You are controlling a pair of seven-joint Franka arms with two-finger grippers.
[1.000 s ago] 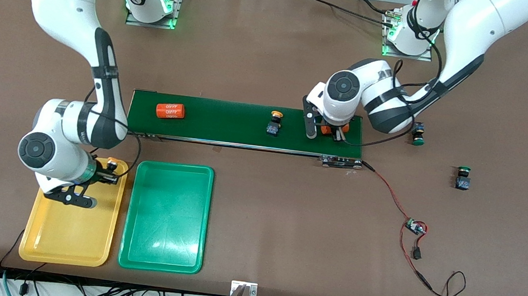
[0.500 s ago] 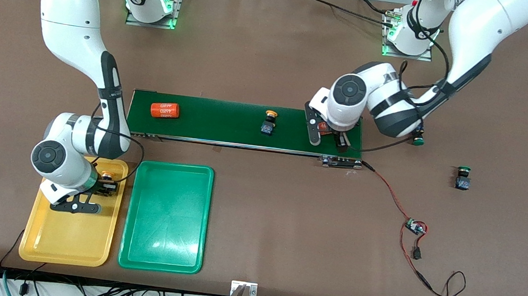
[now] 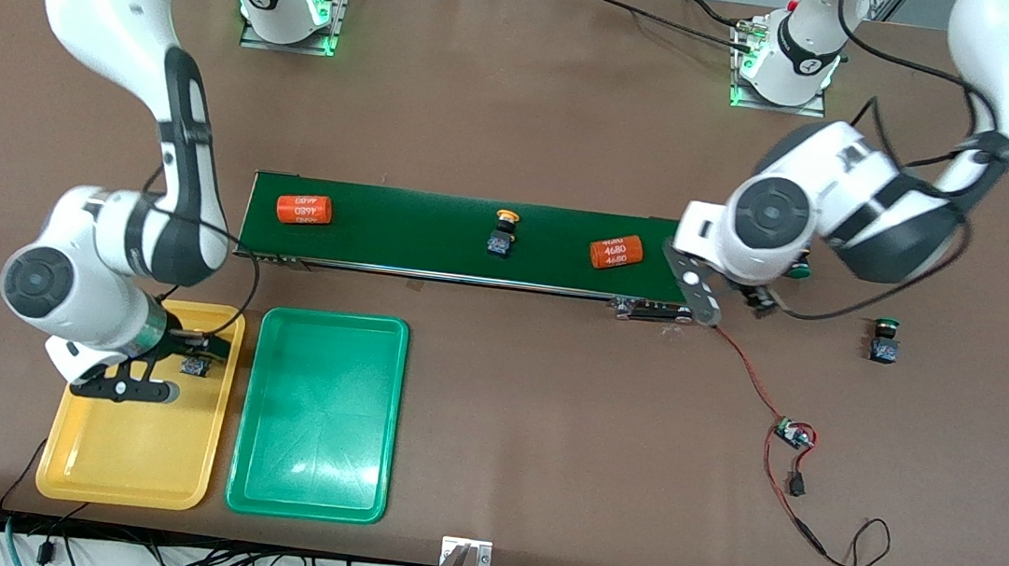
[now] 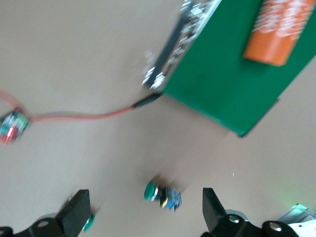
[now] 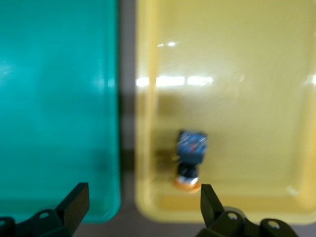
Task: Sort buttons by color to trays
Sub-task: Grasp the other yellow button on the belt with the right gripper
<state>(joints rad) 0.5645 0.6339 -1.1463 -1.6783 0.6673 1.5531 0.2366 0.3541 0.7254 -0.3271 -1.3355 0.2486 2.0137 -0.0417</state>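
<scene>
While both pincers stand spread and empty, we find the right pincer (image 3: 168, 360) over the yellow tray (image 3: 124, 468) above a lying yellow button (image 5: 190, 160); a green button (image 4: 163, 193) lies on the table directly below the left pincer (image 4: 143, 210).

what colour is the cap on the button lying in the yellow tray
Yellow-orange, on a black-blue body; the button in the yellow tray shows best in the right wrist view.

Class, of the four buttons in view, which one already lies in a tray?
The yellow-capped button in the yellow tray, below the right gripper. The others lie on the belt or bare table.
</scene>
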